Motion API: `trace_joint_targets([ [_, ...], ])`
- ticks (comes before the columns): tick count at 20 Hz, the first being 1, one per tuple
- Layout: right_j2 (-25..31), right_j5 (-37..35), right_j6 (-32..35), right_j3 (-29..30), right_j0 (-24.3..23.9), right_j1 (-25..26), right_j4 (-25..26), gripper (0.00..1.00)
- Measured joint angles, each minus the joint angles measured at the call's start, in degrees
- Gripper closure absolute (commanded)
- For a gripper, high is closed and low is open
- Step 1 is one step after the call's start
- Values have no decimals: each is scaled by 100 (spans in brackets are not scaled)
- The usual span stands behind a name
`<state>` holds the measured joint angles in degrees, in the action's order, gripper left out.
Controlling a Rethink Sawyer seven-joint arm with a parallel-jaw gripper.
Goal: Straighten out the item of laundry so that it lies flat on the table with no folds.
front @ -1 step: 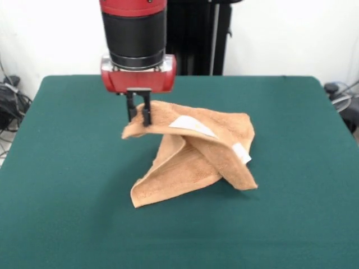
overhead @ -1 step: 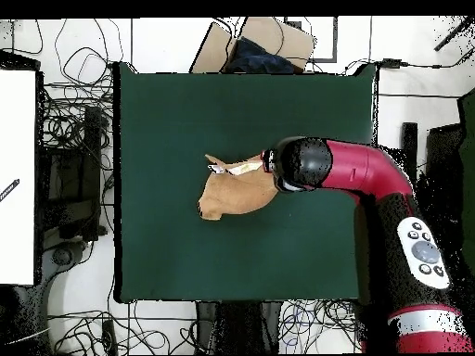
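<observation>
I am seeing a matt, nubbly terry towel with smooth white tags, lying on matt felt-like table cloth; my arm's shell is looking glossy.

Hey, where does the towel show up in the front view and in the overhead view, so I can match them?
Front view: the towel lies crumpled at mid-table, one corner lifted in the shut gripper at its upper left.
Overhead view: the towel sits near the table's middle, just left of the arm's black end.
Shared landmark: the white tags on the towel's raised fold.
</observation>
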<state>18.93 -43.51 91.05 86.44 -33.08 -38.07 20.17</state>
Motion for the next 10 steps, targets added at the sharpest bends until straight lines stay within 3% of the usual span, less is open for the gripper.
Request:
trace_joint_targets([
  [10,-4,-334,0,-445,7,-110,456,100],
])
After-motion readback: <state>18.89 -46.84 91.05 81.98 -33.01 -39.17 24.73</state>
